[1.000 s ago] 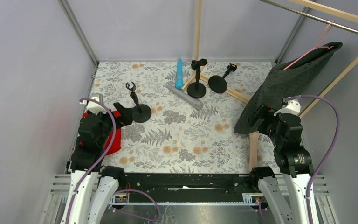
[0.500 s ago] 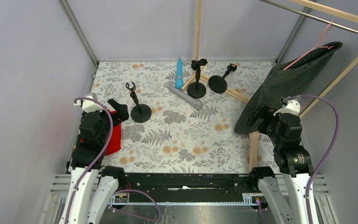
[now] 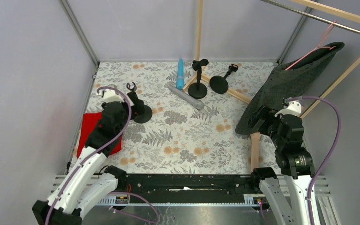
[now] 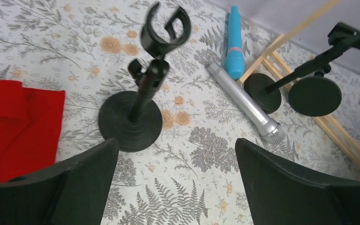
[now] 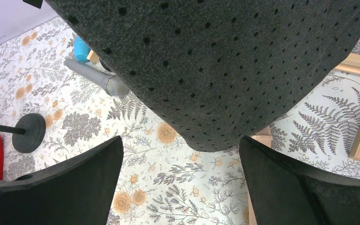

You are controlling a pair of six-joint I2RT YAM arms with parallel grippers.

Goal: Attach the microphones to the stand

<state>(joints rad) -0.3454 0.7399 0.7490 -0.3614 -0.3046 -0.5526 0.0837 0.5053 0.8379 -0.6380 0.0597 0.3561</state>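
The cyan-blue microphone (image 3: 180, 72) and the silver-grey microphone (image 3: 186, 97) lie on the floral mat near the back; both show in the left wrist view (image 4: 234, 40) (image 4: 243, 101). A peach-pink stick (image 3: 255, 150), apparently the third microphone, lies by the right arm, its far end under the dark cloth. Two black stands are upright: left (image 3: 142, 114), middle (image 3: 197, 90); the right (image 3: 219, 85) one lies tipped over. My left gripper (image 3: 127, 104) (image 4: 176, 143) is open and empty, just short of the left stand (image 4: 130, 121). My right gripper (image 3: 262, 118) (image 5: 180, 140) is open and empty below the cloth.
A red cloth (image 3: 96, 133) lies at the left edge. A dark dotted cloth (image 3: 286, 89) hangs from a pink hanger (image 3: 318, 44) on a wooden frame (image 3: 199, 28); it fills the upper part of the right wrist view (image 5: 215, 70). Walls close the sides.
My left arm has moved a little forward and right, up to the left stand. The right arm has not moved.
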